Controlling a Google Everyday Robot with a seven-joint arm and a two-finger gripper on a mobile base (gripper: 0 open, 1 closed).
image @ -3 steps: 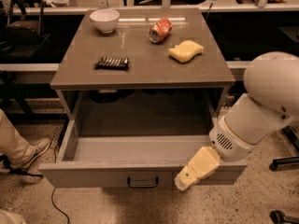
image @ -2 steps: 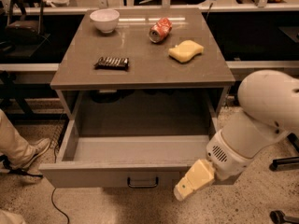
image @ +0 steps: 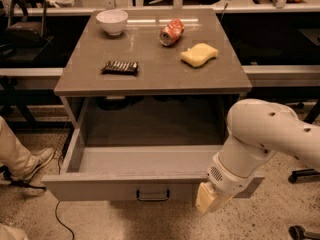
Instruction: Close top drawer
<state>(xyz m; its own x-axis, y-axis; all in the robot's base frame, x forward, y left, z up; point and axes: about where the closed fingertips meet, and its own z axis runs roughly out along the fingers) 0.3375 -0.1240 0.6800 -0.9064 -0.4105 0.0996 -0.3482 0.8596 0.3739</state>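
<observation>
end effector (image: 206, 203) low before top drawer (image: 100, 189)

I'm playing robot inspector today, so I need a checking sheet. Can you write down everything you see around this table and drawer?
Surface: grey tabletop, holding four things.
Job's things: top drawer pulled far out; its handle sits mid-front.
Clutter: white bowl, red can lying on its side, yellow sponge, dark wrapped bar, all on the tabletop.
Claw: claw low at the drawer's front panel, right of the handle; contact cannot be told.
Cables: thin dark cable on the floor, lower left.
Surroundings: person's shoe at left; chair wheels at right.
</observation>
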